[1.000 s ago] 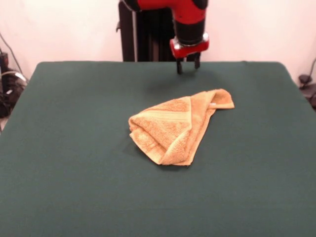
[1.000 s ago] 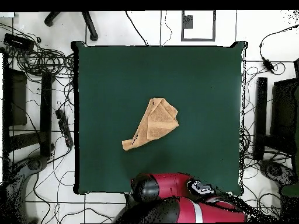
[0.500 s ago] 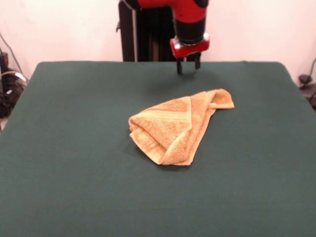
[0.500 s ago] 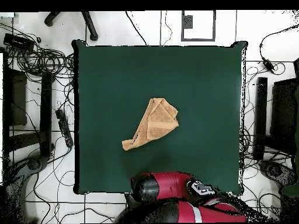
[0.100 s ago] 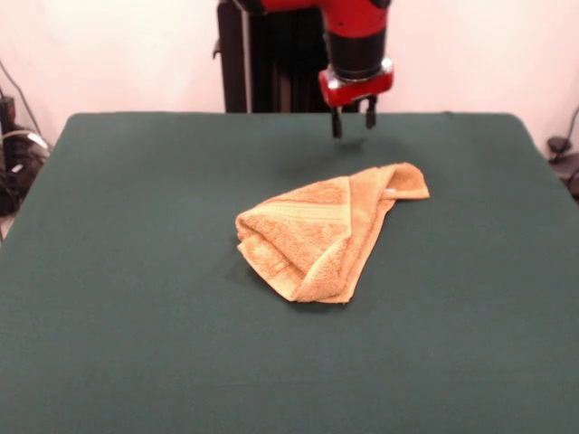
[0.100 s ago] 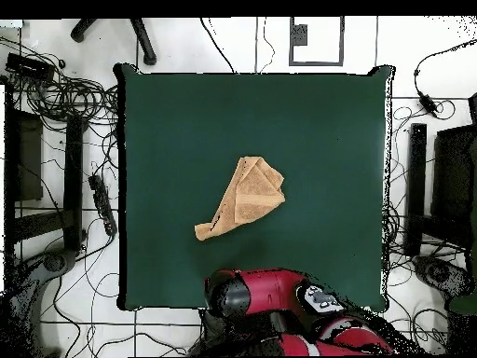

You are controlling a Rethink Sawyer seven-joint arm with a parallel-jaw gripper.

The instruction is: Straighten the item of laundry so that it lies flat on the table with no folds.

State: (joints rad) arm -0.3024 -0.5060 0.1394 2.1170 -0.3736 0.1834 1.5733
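The item of laundry [image 5: 321, 233], a golden-orange towel, lies crumpled and folded over itself near the middle of the green table [image 5: 136, 316]. One corner with a small white label sticks out to the right. In the overhead view the towel [image 6: 244, 197] forms a rough triangle on the table [image 6: 317, 140]. My gripper [image 5: 354, 121] hangs open above the far part of the table, beyond the towel's right corner and clear of it, holding nothing. From above, the red arm [image 6: 265, 294] covers the gripper.
Cables [image 6: 70, 103] and equipment lie on the floor around the table. A black column [image 5: 262, 63] stands behind the table's far edge.
The gripper has shifted slightly to the right in the front view. The towel has not moved.
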